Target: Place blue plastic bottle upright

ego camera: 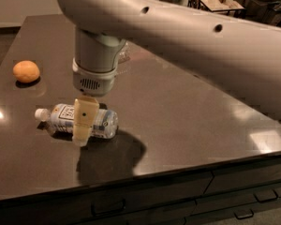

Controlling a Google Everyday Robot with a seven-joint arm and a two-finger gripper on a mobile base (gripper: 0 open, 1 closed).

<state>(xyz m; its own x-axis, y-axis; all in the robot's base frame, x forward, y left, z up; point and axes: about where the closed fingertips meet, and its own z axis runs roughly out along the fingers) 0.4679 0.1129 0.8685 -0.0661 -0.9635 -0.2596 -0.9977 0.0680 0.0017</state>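
The blue plastic bottle lies on its side on the dark table, white cap pointing left, white label with dark print facing up. My gripper hangs from the big white arm straight over the middle of the bottle. One tan finger shows in front of the bottle's body, its tip close to the table. The other finger is hidden behind it.
An orange sits at the left of the table. The smaller clear bottle is mostly hidden behind my wrist. The table's front edge runs just below the bottle, with drawers under it. A black wire basket and containers stand at the back right.
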